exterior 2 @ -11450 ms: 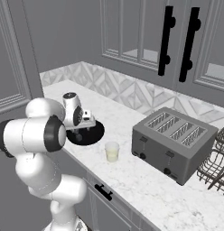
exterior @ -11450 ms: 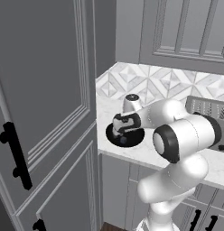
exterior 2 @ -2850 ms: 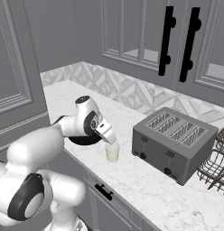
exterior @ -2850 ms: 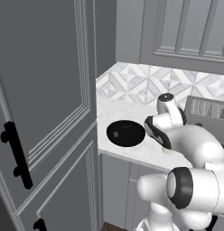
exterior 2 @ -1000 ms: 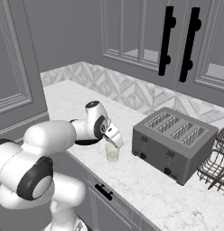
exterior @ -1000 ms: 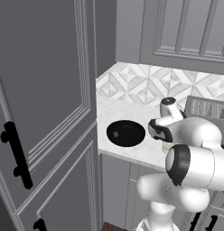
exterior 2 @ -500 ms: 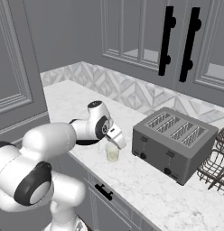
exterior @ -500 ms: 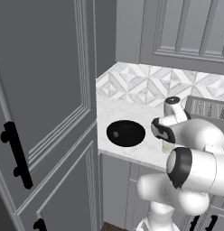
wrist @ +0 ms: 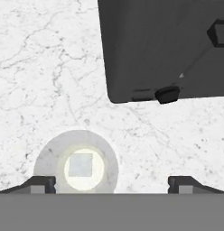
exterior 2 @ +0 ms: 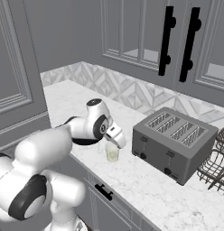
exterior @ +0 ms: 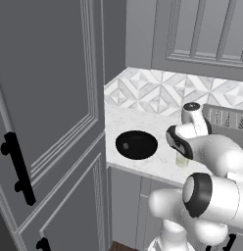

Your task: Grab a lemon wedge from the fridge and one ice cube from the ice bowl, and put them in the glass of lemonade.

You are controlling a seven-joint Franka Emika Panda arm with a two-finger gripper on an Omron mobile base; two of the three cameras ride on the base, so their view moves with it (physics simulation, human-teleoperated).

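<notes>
Kitchen, grey panelled cabinets, patterned tile backsplash.

Tabletop (exterior 2: 145,180): white marble, carrying all items below.

Toaster (exterior 2: 175,142): dark grey, four slots, just beside the glass; its front edge and a knob appear at the top of the hand view.

Bowl (exterior: 136,144): wide, shallow, black, near the tabletop's front edge. The arm, which worked over it some seconds ago, has since swung away toward the toaster.

Pincer (exterior 2: 115,136): now drawing up and away from the glass, toward the toaster. Its fingertips (wrist: 41,184) stand wide apart at the bottom of the hand view, with nothing between them.

Glass (exterior 2: 112,152): small clear tumbler of pale yellow liquid, upright, between bowl and toaster.

Ice cube (wrist: 81,164): pale square, seen from above floating inside the glass (wrist: 76,168). Judged delivered: the empty, spread pincer drawing away from the glass fits a release just made.

Lemon wedge: location cannot be told from these views. By this reckoning the ice half of the task is done; the fridge trip for the wedge remains.
</notes>
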